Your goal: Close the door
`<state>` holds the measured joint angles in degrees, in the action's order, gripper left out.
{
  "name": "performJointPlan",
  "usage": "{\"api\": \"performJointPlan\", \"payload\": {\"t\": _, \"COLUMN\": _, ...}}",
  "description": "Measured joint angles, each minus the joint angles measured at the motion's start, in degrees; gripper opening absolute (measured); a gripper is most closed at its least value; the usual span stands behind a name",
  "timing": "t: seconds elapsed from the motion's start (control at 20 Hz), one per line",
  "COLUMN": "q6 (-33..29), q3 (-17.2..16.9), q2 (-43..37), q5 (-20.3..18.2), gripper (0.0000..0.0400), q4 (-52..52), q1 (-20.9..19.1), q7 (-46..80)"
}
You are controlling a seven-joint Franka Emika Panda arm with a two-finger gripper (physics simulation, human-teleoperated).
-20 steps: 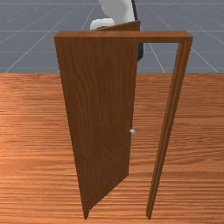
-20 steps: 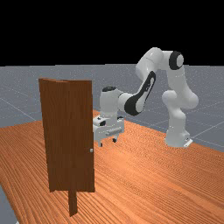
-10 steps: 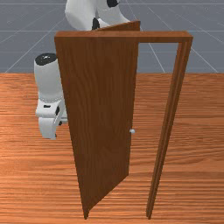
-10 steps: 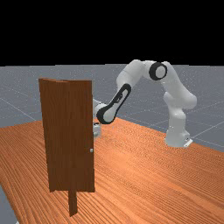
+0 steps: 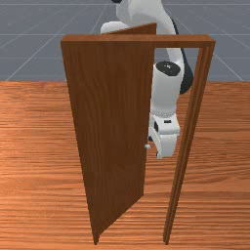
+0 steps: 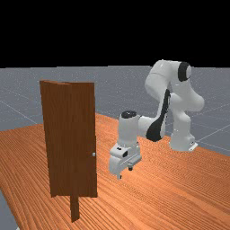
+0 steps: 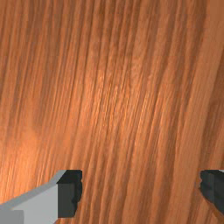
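The tall brown wooden door [image 5: 112,127] is seen ajar at the front view's left, joined to its upright there, with a small pale round knob [image 5: 147,146] by the free edge. For closing, pressure is best laid on the face turned away from the front camera, near the free edge, where the most leverage should be had. The panel should be swept in a smooth arc toward the far upright of the brown wooden frame [image 5: 191,122], with the push eased off as the two meet. A grip on the knob is hardly needed. The door's long axis is vertical; its width slants back from the hinged side toward the arm, the free edge pointed that way.

Just beyond that edge, on the front view's right, the white two-finger gripper [image 6: 125,172] is held above the orange-brown wooden table [image 6: 179,193], tips down, apart from the panel. Its dark-tipped fingers [image 7: 70,192] are spread wide, with nothing held. From here, it is judged, the edge must be rounded with room to spare, since a sideways brush could drive the door farther open.
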<state>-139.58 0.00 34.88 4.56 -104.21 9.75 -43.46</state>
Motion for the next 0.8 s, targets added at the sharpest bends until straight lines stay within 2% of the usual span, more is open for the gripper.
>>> {"api": "performJointPlan", "payload": {"t": 0.1, "q6": 3.4, "q3": 0.4, "q2": 3.4, "q5": 0.0, "gripper": 0.04, "q4": 6.3, "q1": 6.7, "q7": 10.0}}
{"api": "performJointPlan", "payload": {"t": 0.15, "q6": 12.0, "q3": 1.0, "q2": 7.7, "q5": -1.8, "gripper": 0.04, "q4": 15.1, "q1": 9.1, "q7": 15.1}}
{"api": "performJointPlan", "payload": {"t": 0.2, "q6": 19.2, "q3": 1.4, "q2": 16.2, "q5": -1.6, "gripper": 0.04, "q4": 30.8, "q1": 10.3, "q7": 14.3}}
{"api": "performJointPlan", "payload": {"t": 0.25, "q6": 17.6, "q3": 1.5, "q2": 19.4, "q5": -0.7, "gripper": 0.04, "q4": 36.2, "q1": 10.1, "q7": 11.6}}
{"api": "performJointPlan", "payload": {"t": 0.8, "q6": 17.8, "q3": 0.9, "q2": 20.0, "q5": -1.1, "gripper": 0.04, "q4": 36.6, "q1": 9.9, "q7": 13.7}}
